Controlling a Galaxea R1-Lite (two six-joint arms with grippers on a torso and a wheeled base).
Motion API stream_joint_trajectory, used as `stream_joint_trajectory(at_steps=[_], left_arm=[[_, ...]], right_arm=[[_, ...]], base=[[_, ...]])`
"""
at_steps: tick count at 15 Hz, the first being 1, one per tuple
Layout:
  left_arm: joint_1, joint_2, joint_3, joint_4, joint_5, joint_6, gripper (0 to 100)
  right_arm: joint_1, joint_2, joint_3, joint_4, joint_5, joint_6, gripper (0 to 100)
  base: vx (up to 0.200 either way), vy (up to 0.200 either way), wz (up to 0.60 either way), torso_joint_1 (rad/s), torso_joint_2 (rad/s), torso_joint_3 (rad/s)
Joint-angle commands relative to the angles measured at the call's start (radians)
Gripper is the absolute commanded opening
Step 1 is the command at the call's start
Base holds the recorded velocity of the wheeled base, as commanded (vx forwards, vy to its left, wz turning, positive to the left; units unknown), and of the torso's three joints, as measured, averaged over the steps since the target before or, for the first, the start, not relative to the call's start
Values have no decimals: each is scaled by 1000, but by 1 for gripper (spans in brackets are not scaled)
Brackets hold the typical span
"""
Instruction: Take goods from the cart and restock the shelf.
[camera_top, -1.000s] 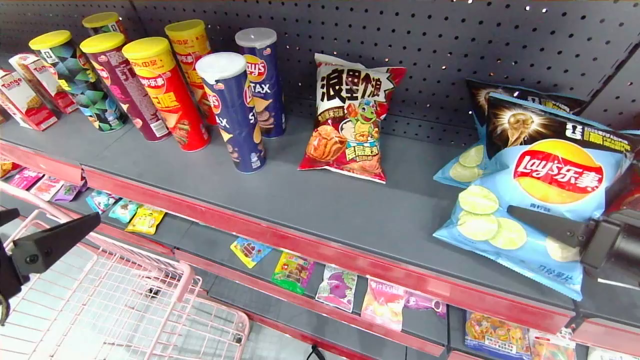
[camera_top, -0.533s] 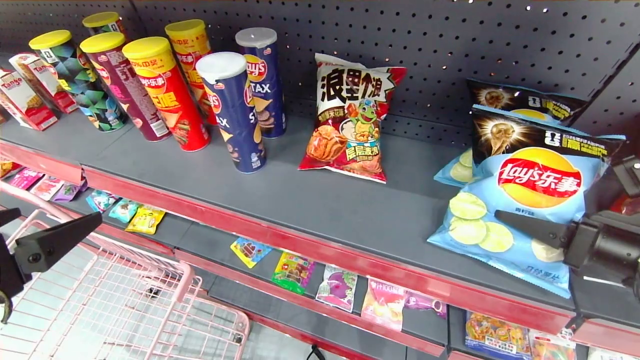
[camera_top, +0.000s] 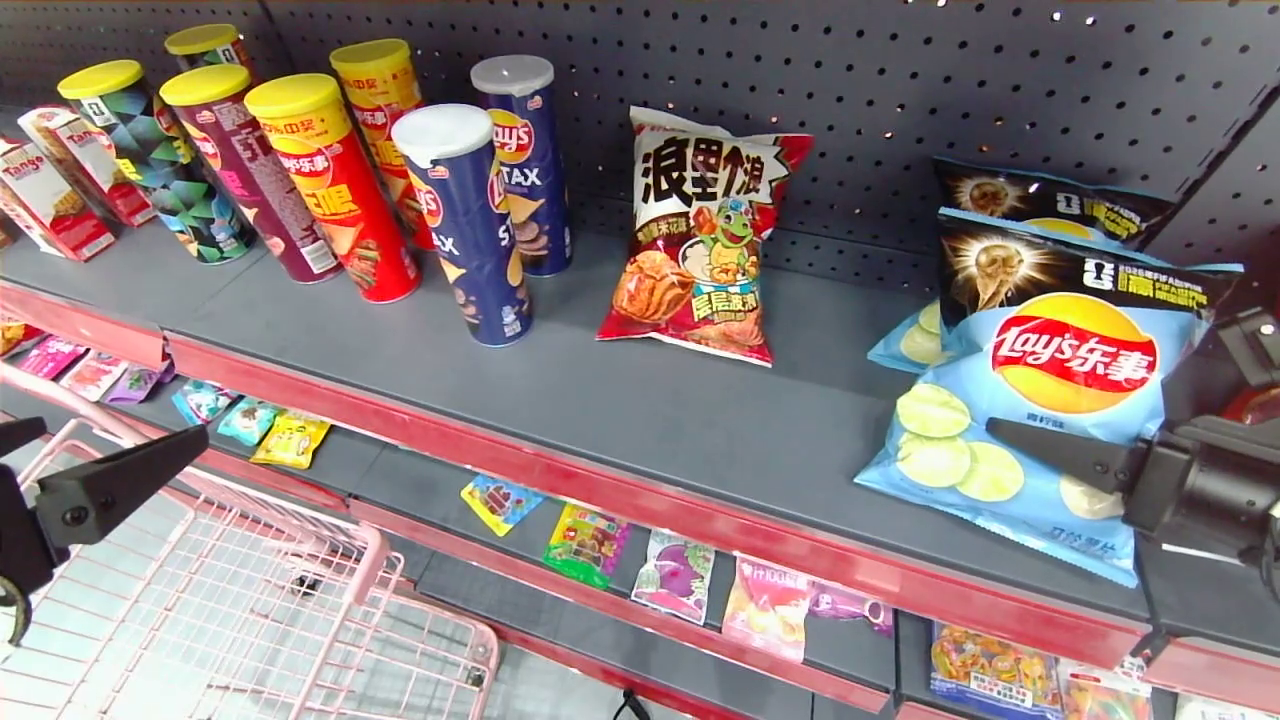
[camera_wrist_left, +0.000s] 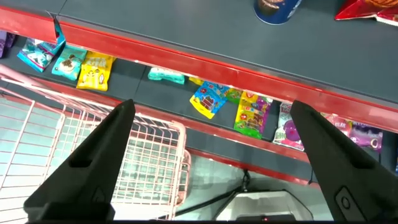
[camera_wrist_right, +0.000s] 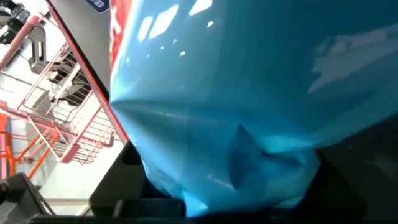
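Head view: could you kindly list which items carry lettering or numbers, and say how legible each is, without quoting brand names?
Blue chip bag in the right gripper: large white logo lettering, legible; small print beneath blurred.
Red snack bag: big black characters, legible.
Dark blue cans: large logo lettering, partly turned away.
Front red can: logo and large characters, legible.
Candy packets on the lower shelf: too small to read.
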Motion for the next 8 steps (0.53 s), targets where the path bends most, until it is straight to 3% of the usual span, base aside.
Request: stream_joint_trajectory(at_steps=[1, 8], left_arm=[[0, 2, 0, 0, 0, -1, 100], [0, 2, -1, 0, 2, 0, 100]], right_arm=[[-6, 28, -26, -2, 17, -3, 0], [-30, 90, -43, -45, 20, 0, 0]], base=[[0, 0, 0, 0, 0, 0], [0, 0, 0, 0, 0, 0]])
